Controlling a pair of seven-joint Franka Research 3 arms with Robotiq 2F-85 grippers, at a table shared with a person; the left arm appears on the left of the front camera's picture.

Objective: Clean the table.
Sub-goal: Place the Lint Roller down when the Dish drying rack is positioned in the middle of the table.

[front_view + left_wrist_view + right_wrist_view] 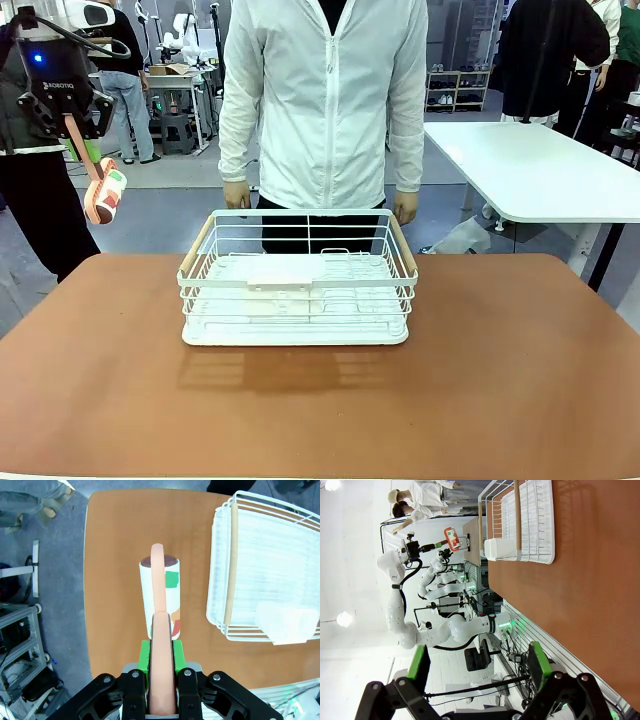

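My left gripper hangs high above the table's far left corner, shut on the pink handle of a lint roller. From the left wrist, the handle runs up between the green pads of the gripper to the white roller head, which has green and red patches and hovers over the reddish-brown table. The table spans the front view. My right gripper stands open with nothing between its fingers, beside the table.
A white wire basket with wooden handles sits mid-table toward the far edge, with a white tray inside; its rim shows from both wrists. A person stands behind it. A white-topped table is at the back right.
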